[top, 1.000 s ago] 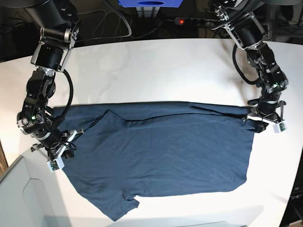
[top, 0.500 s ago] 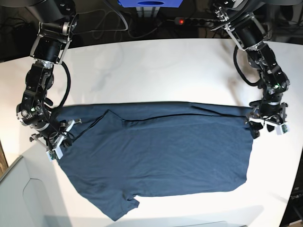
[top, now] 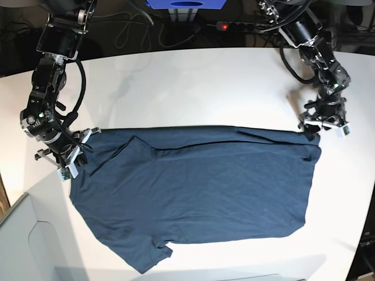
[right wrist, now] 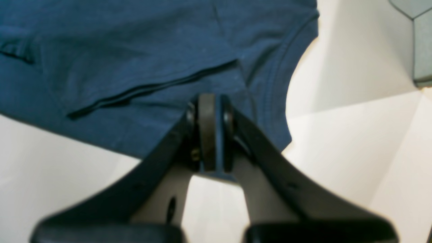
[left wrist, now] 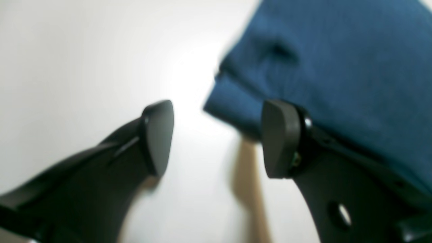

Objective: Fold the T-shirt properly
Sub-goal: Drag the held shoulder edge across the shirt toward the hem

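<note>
Now soft navy T-shirt (top: 199, 187) flat; right hand (right wrist: 212, 135) shut and empty, left hand (left wrist: 216, 138) agape, empty.

Two black jointed arms, looped black cables along the links | boxy dark housings with silver brackets near the shoulders | small green lights on the wrist joints | left hand (left wrist: 216, 138): matte black curved fingers, rounded pads, round hole behind one pad | right hand (right wrist: 212, 131): same black fingers, grey pads
</note>
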`<state>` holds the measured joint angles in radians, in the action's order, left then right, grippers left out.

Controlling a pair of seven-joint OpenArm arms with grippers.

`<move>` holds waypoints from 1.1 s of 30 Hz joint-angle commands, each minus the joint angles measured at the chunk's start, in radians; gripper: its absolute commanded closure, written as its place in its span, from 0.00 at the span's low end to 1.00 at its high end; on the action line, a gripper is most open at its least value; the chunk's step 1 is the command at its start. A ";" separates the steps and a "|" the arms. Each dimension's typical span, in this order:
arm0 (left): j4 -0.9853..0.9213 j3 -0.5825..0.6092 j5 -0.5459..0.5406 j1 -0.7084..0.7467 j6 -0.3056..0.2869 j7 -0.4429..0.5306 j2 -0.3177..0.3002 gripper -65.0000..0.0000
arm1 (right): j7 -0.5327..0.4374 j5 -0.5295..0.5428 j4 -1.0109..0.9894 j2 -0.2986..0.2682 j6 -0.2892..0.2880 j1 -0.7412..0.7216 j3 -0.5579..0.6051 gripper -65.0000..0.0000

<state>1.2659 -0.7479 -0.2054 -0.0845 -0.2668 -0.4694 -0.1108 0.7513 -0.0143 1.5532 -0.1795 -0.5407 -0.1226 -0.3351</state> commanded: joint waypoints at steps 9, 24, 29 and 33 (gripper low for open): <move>-0.045 -0.002 -0.015 -0.056 -0.001 0.021 -0.025 0.40 | -0.028 0.014 0.045 -0.031 -0.014 0.041 -0.011 1.00; -0.048 -0.003 -0.015 -0.073 -0.002 0.021 -0.016 0.59 | -0.020 0.014 0.051 -0.055 -0.014 0.065 -0.080 1.00; -0.070 -0.003 -0.015 -0.074 0.004 0.021 -0.017 1.00 | -0.020 0.014 0.051 -0.068 -0.014 0.065 -0.094 1.00; -0.125 -0.009 -0.015 -0.096 0.005 0.021 -0.025 1.00 | -0.020 0.012 0.049 -0.070 -0.014 0.065 -0.095 1.00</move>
<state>1.1309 -0.7570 -0.2249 -0.1707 -0.2634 -0.4423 -0.1253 0.7521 -0.0139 1.5841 -0.2348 -0.5407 -0.0429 -0.4252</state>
